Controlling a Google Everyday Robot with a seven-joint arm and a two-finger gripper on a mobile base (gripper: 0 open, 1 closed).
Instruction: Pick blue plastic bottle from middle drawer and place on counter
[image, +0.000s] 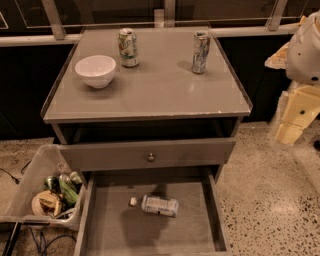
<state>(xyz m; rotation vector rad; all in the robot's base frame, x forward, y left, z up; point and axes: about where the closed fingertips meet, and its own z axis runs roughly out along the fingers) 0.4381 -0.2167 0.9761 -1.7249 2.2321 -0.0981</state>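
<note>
The blue plastic bottle (160, 205) lies on its side in the open middle drawer (150, 232), near the back, with its white cap pointing left. The grey counter (150, 85) is above it and carries a white bowl and two cans. My arm hangs at the right edge of the view, beside the cabinet and well away from the bottle. The gripper (291, 125) appears to be the cream-coloured part at the arm's lower end, about level with the counter's front edge and over the floor.
A white bowl (95, 70) stands at the counter's left and two drink cans (128, 47) (200, 52) at its back. The drawer front with a brass knob (151, 157) juts out above the open drawer. A clear bin of rubbish (45, 195) stands on the floor at left.
</note>
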